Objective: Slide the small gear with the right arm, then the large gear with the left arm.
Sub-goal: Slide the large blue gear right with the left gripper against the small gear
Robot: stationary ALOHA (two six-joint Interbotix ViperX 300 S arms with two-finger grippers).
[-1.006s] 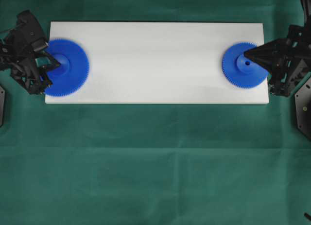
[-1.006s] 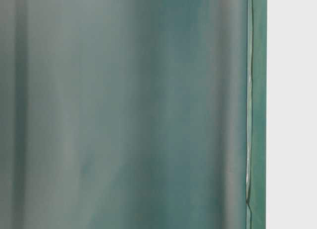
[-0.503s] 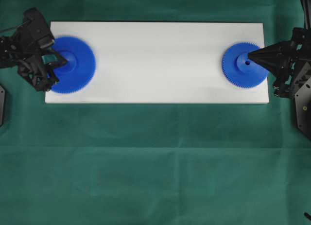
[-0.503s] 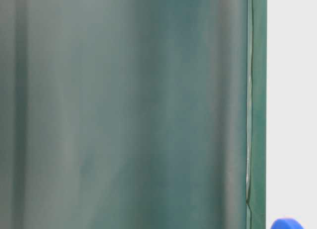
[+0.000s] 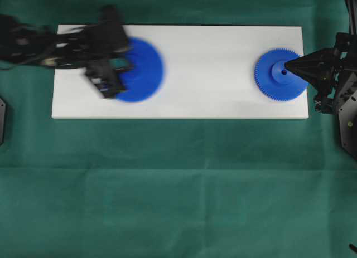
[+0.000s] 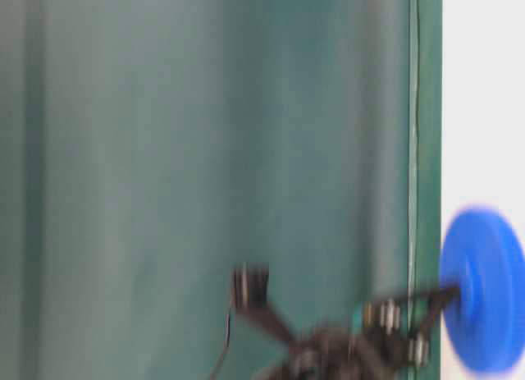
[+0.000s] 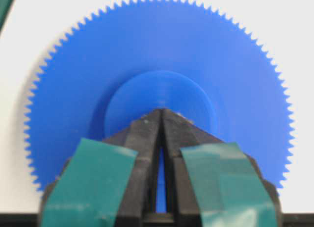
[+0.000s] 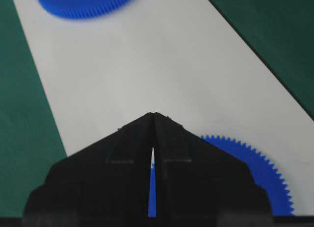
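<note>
A long white board (image 5: 184,96) lies on green cloth (image 5: 178,185), and everything here is placed relative to that board. The large gear (image 5: 139,69) sits flat on it approx a third of the way in from my left-arm end, blurred in the overhead view. My left gripper (image 7: 161,112) has its taped fingertips pressed together, nothing between them, w/ the tip resting on the gear's raised hub. The small gear (image 5: 277,75) lies flat near the board's opposite short end, and my right gripper (image 5: 288,63) is also closed to a point, empty, tip held in the air well above the gear. I judge both gears to be light, stiff moulded plastic that skates easily on the smooth board, so there's no need to pinch; pushing at the hub beats pushing on the fine teeth, which look easier to chip or skid off. Each gear is a round disc, so no long axis: the hub faces up and the flat face is down.
</note>
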